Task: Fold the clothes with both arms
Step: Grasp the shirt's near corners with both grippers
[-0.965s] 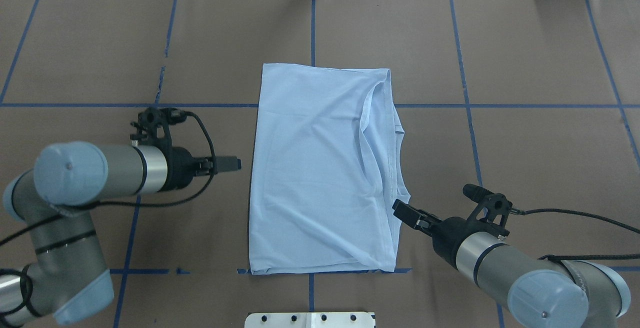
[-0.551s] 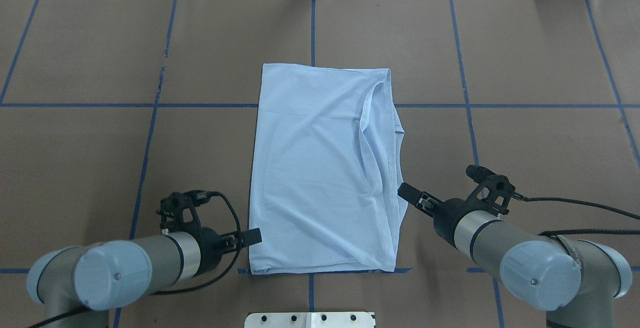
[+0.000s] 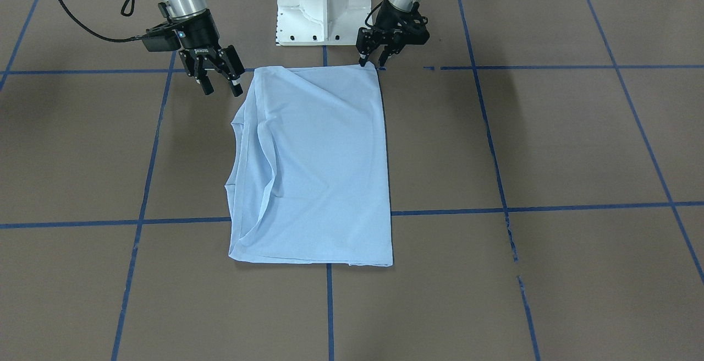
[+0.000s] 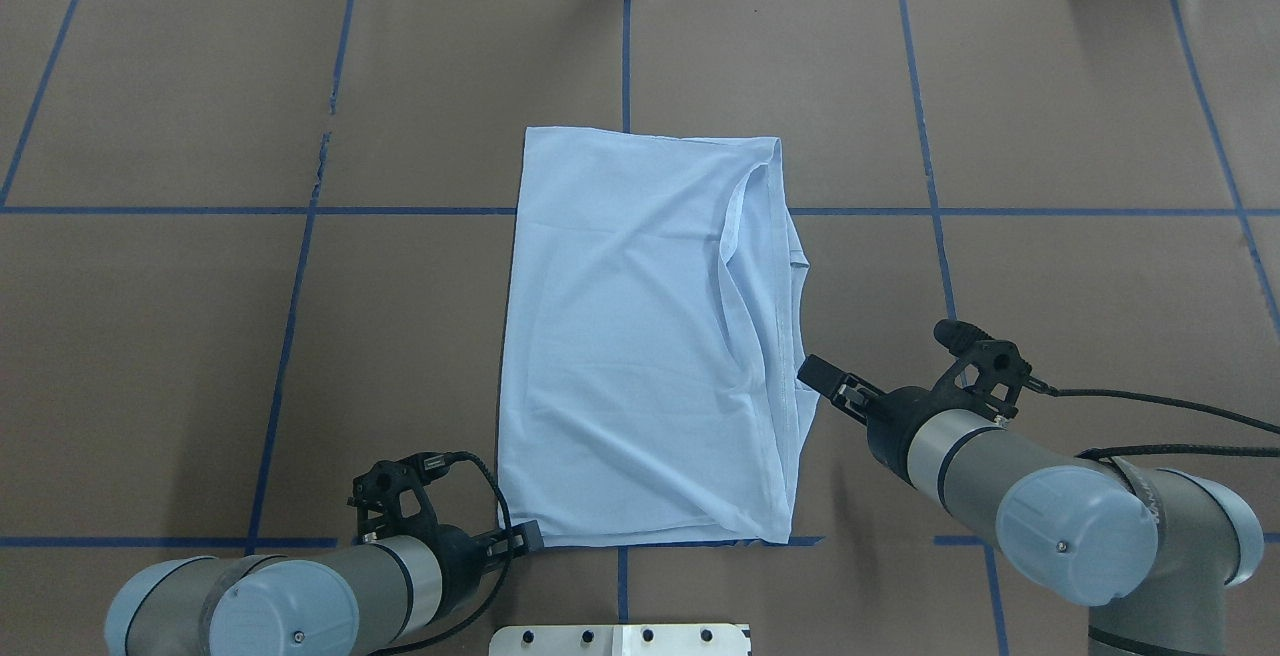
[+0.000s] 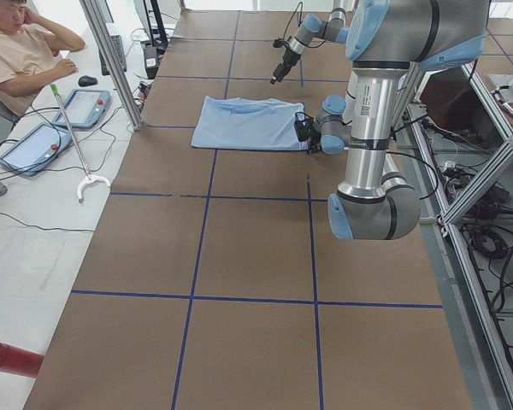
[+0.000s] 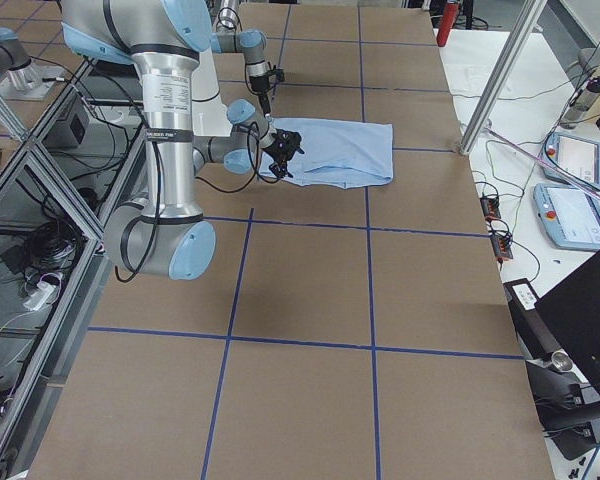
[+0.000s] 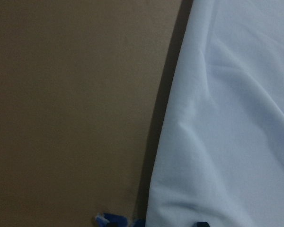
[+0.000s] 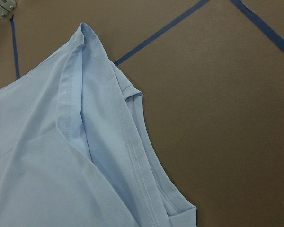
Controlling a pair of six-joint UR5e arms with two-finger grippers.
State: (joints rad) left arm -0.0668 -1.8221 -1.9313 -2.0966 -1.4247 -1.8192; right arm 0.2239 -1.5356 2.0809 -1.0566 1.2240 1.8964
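The light blue T-shirt (image 4: 640, 336) lies folded lengthwise into a tall rectangle in the middle of the table, with sleeve and hem layers bunched along its right edge (image 8: 128, 142). Its chest print and tag do not show. My left gripper (image 4: 527, 536) sits low at the shirt's near left corner, and in the front-facing view (image 3: 372, 63) its fingers stand apart at that corner. My right gripper (image 3: 221, 85) is open and empty, just off the shirt's right edge and near the near right part (image 4: 818, 374).
The white pedestal base (image 3: 322, 3) stands just behind the shirt's near edge. Blue tape lines (image 4: 930, 211) grid the brown table. A seated person (image 5: 21, 51) and tablets (image 5: 85, 107) are on a side table beyond the far edge.
My left arm has swung from beside the shirt's left edge back to its near left corner. My right gripper has moved a little farther out along the shirt's right edge.
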